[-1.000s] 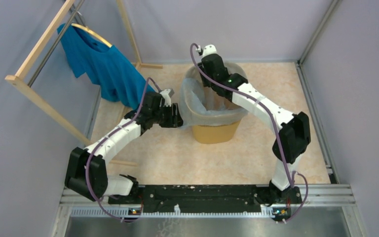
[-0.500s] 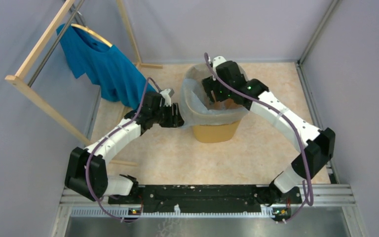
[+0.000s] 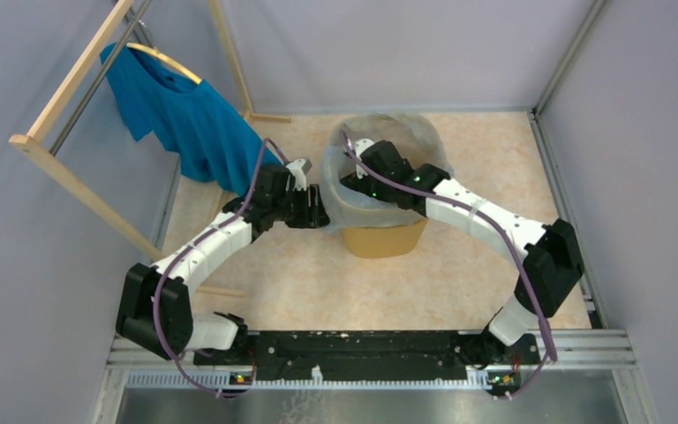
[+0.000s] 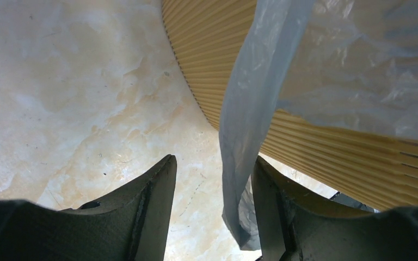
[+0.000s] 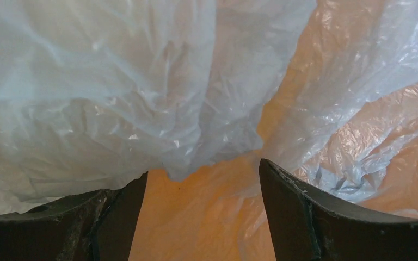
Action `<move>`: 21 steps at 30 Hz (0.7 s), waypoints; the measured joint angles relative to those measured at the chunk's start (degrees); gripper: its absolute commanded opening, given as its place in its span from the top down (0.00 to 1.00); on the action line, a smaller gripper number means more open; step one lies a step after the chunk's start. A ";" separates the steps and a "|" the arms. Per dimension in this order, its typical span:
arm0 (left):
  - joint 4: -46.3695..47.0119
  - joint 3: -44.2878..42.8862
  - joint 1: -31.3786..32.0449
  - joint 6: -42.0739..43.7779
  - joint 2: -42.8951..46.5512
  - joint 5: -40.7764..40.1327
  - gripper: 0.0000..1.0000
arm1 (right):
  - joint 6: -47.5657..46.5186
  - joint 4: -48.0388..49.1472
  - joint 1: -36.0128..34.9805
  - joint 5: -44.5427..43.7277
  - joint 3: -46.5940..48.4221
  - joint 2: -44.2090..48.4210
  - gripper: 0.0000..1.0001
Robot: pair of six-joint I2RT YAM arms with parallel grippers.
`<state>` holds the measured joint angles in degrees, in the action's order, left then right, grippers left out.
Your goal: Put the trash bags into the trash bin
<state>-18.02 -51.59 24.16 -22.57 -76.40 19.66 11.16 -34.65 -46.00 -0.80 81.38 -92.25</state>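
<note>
The translucent grey-blue plastic bag [image 3: 340, 190] may slip off the yellow-orange mesh bin [image 3: 387, 240], since the left gripper [image 4: 213, 162] and right gripper [image 5: 202, 169] gape empty (it merely dangles through the left).

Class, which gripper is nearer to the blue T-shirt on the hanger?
Left. The left gripper is a little right of the T-shirt, outside the trash bin; the right gripper is farther right, down in the bin's mouth.

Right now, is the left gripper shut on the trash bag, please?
No: the fingers of the left gripper stand apart, the trash bag hanging between them.
</note>
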 measured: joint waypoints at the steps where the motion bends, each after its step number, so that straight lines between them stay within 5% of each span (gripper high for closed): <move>1: 0.00 0.00 0.00 -0.02 0.00 0.00 0.40 | 0.17 -0.28 0.02 -0.35 -0.09 -0.28 0.24; 21: 0.04 0.61 0.00 -0.02 0.02 0.02 0.38 | -2.69 0.35 5.60 -11.91 3.80 -4.74 0.12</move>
<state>-17.98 -50.98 24.16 -22.59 -76.38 19.68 8.47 -34.30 -40.40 -12.71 85.19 -96.99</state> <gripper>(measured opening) 0.616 0.880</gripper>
